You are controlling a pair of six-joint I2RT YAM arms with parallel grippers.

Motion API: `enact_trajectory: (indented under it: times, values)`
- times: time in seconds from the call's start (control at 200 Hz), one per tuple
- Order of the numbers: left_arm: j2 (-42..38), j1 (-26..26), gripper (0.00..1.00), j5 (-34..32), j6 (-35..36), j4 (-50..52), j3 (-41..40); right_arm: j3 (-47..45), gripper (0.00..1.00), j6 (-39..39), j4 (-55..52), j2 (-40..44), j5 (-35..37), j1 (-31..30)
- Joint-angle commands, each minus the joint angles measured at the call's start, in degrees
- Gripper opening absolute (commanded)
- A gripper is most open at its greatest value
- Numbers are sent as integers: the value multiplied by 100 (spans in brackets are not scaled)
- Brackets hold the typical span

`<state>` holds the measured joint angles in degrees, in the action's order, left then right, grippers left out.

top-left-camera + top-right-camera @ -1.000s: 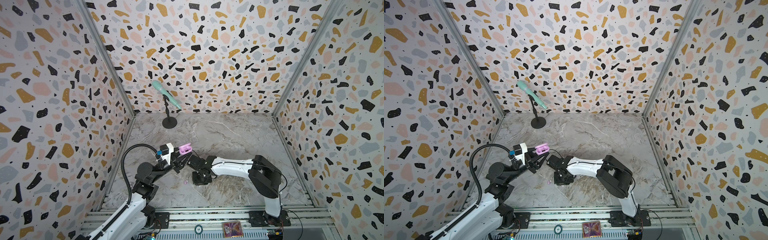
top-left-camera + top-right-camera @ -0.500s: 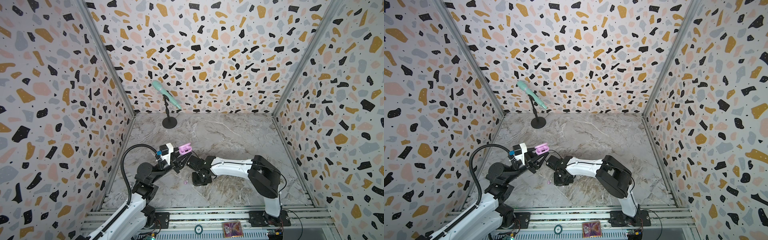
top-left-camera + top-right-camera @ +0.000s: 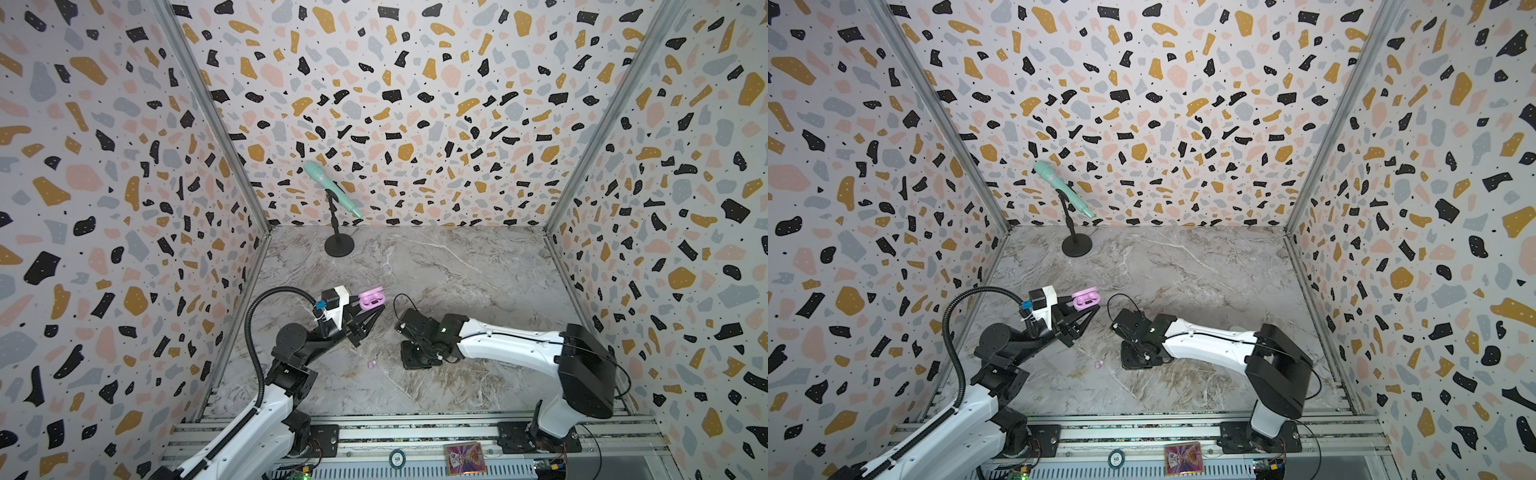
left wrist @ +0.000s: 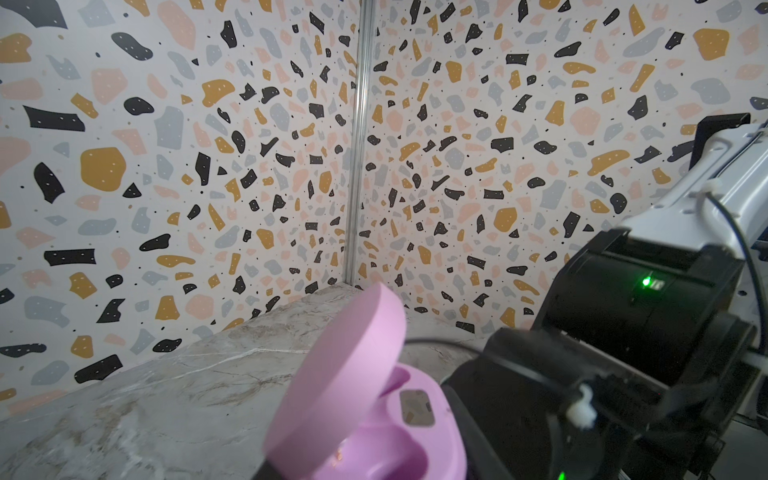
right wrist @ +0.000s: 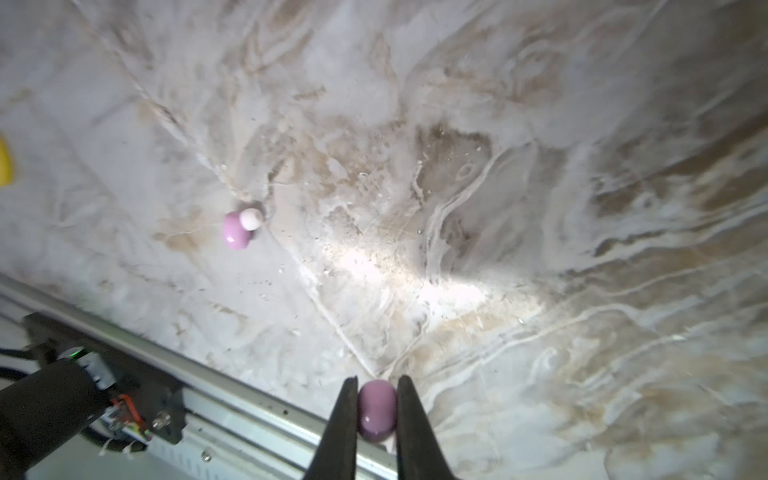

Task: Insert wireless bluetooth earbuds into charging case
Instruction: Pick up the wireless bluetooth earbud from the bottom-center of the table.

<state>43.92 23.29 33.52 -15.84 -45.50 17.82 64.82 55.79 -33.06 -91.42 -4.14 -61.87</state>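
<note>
Terrazzo walls (image 3: 415,104) box me in on three sides, and the marble worktop (image 3: 457,270) spreads out below. My left arm (image 3: 257,419) comes in from the near left and my right arm (image 3: 511,345) from the near right. They close in on each other left of centre.

At the far left, a mint microphone (image 3: 332,189) tilts on its black stand (image 3: 339,245).

My left claw (image 3: 376,311) is clamped on the purple charging case (image 3: 371,299) and holds it up off the worktop. The lid is swung open, and two sockets show in the left wrist view.

My right claw (image 5: 376,388) points down just right of the case and nearer than it. It is drawn narrow, pinching the held earbud (image 5: 376,409), a purple bud with a fingertip on either side. It is clear of the worktop.

The loose earbud (image 3: 371,364) lies on the worktop just left of my right claw, between the two arms. It is purple with a pale tip.
</note>
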Motion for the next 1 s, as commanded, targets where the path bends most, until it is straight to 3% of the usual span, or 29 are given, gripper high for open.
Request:
enact_trajectory:
  times: [0.0,0.365,0.821,0.996]
  values:
    - [87,-25,5,202,-51,-351,132,-76,5,-226,203,690,144,86]
    - [492,44,6,879,181,-105,601,403,5,-1332,329,2265,-793,559]
    - [630,341,6,1214,802,618,860,1164,5,-1878,567,2260,-2147,904]
    - [617,413,6,1245,937,823,968,1213,5,-1879,712,2102,-2347,913]
